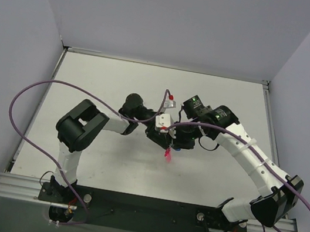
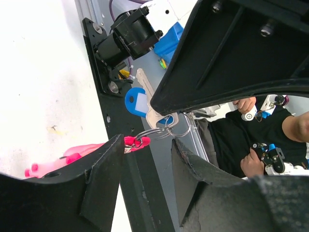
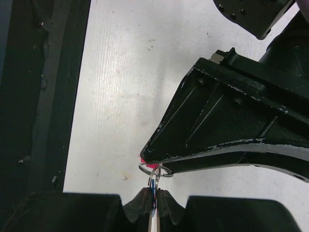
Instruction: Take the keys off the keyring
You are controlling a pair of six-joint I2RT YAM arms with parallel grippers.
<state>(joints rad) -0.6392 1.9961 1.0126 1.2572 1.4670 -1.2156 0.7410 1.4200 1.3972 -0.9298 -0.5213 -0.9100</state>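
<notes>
From my station I see both arms meeting over the middle of the table point(image 1: 107, 78), a little toward its near edge, with the key bunch held between them. The right gripper point(image 3: 153, 192) has its fingertips pressed tightly together on the blue key point(image 2: 136, 101). A sliver of blue shows in the pinch on the right wrist camera, with the silvery blade running down behind the tips. On the left wrist camera the blue head shows a white patch (a label, I think, though I can read no writing on it). The keyring point(image 3: 157, 168) sits just above the right fingertips, a thin silvery loop, and the tip of one left finger touches it from the right side. The left gripper point(image 2: 146, 143) is partly spread. A clear gap runs between its two fingers point(image 2: 99, 188), and a pink key point(image 2: 136, 141) lies across that gap, its end against the left-hand pad, with the ring wire hooked through it. The other pad stands apart from it, so I cannot call that a grip. More pink plastic point(image 2: 58, 162) pokes out behind the same finger, toward the white tabletop. From the top camera the pink point(image 1: 168, 154) hangs just below where the two grippers meet.
</notes>
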